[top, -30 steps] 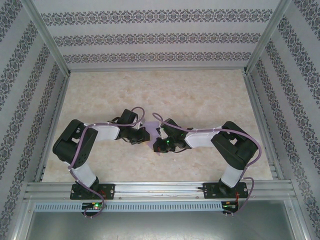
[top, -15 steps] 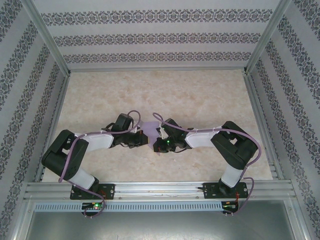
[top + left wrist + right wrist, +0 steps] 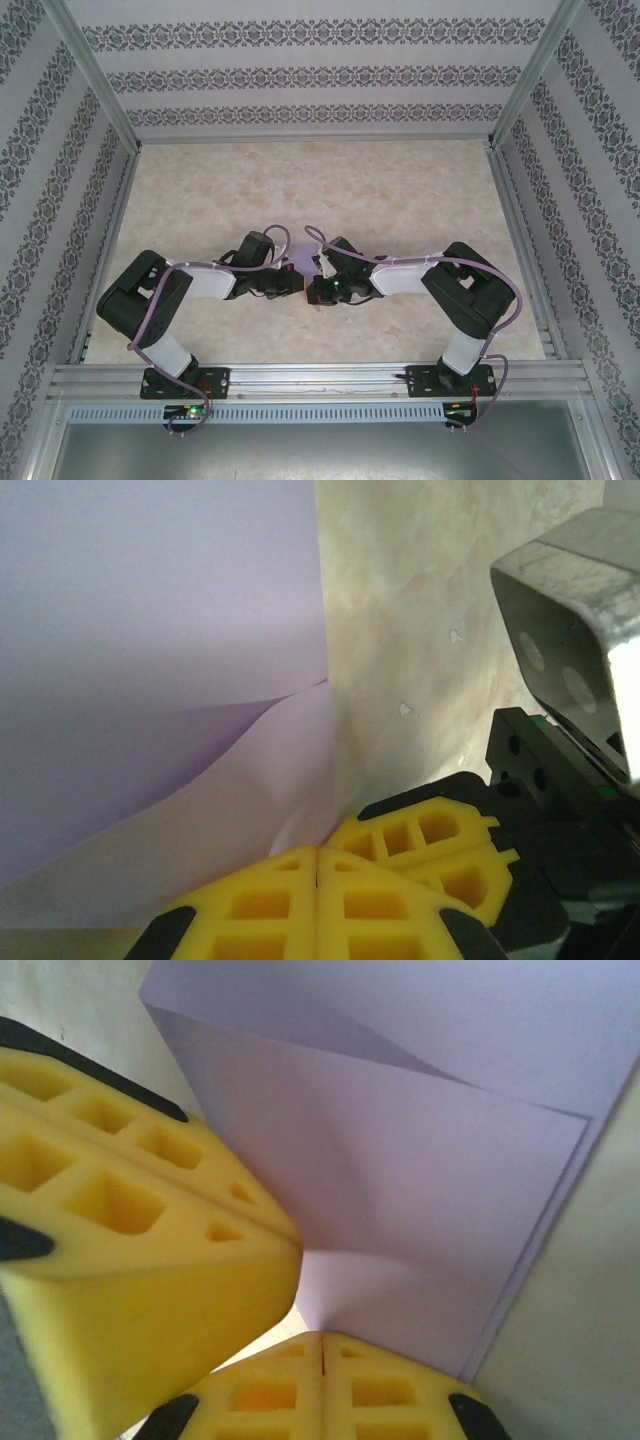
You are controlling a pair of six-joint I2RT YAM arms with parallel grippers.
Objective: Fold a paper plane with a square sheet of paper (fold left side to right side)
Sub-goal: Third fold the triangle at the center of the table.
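Observation:
The square sheet of paper (image 3: pixel 301 261) is lilac and folded over on itself, lying between the two arms at the table's middle. In the left wrist view the sheet of paper (image 3: pixel 150 670) shows overlapping layers, and its lower edge runs into my left gripper (image 3: pixel 317 852), whose yellow jaws are pressed shut on it. My right gripper (image 3: pixel 322 1336) is shut on a corner of the paper (image 3: pixel 420 1170). The two grippers sit tip to tip: left gripper (image 3: pixel 296 283), right gripper (image 3: pixel 314 290). The right gripper's fingers (image 3: pixel 430 840) show in the left wrist view, the left gripper's fingers (image 3: pixel 130 1210) in the right wrist view.
The beige marbled table (image 3: pixel 400 200) stretches behind and to both sides of the arms. Patterned walls with metal posts (image 3: pixel 95 90) enclose it. An aluminium rail (image 3: pixel 320 376) holding both arm bases runs along the near edge.
The left arm has shifted its elbow and brought its gripper in against the paper beside the right gripper, and its jaws have closed. The right arm has stayed still.

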